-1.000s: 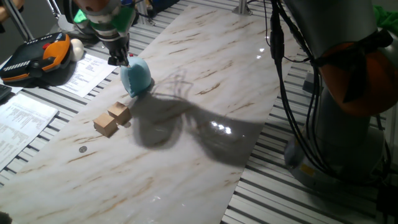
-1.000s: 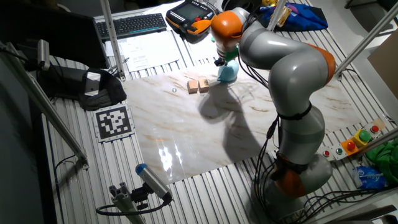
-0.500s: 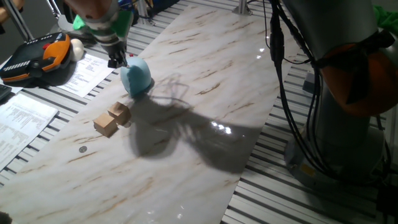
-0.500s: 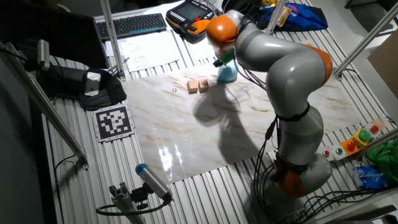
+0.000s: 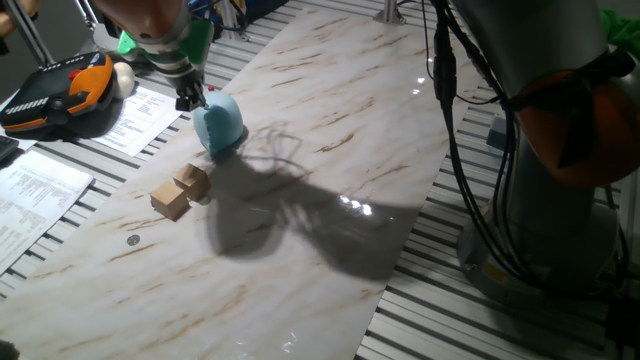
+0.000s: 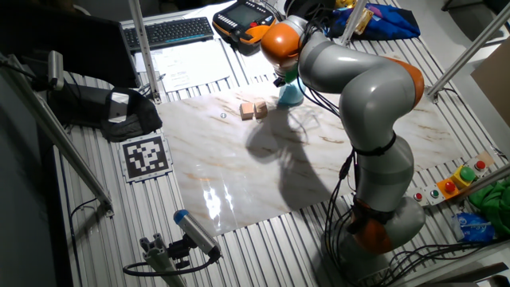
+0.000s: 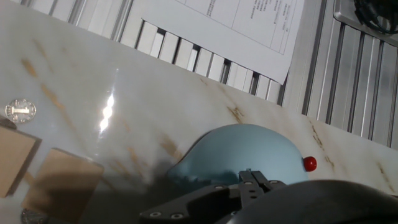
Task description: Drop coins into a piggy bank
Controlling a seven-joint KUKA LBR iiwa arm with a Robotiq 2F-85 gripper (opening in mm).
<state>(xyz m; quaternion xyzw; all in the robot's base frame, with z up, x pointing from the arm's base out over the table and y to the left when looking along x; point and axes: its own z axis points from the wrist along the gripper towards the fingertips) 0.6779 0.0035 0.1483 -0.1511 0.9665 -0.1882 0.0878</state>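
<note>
Pincer (image 5: 190,98): just above the top of the piggy bank, at its far-left side in one fixed view; dark fingertips close together, but cannot tell if pinching a coin or just pressed together; dark fingers clear to see at the bottom edge in the hand view.
Piggy bank (image 5: 219,124): pale blue, round and smooth, standing on the table near its far edge; small red bump (image 7: 309,163) on its side in the hand view; mostly hidden behind the arm in the other fixed view (image 6: 291,92).
Coins: one small grey coin (image 5: 134,240) lying flat on the table, well apart from the piggy bank, past the wooden cubes; a shiny coin (image 7: 20,111) at the left edge of the hand view, just beside a cube; part of another coin (image 7: 32,216) at the bottom edge, by the second cube.
Wooden cubes (image 5: 181,191): two tan blocks touching each other, near the piggy bank, between it and the lone coin.
Table (image 5: 330,90): pale marble top with brown streaks, big dark shadow of the arm across the middle.
Arm (image 6: 358,88): grey with orange joints, bent over the table toward the piggy bank.
Paper sheets (image 5: 140,116): printed pages off the marble top, beside the piggy bank's end of the table.
Orange-and-black case (image 5: 62,92): past the paper, well apart from the piggy bank.
</note>
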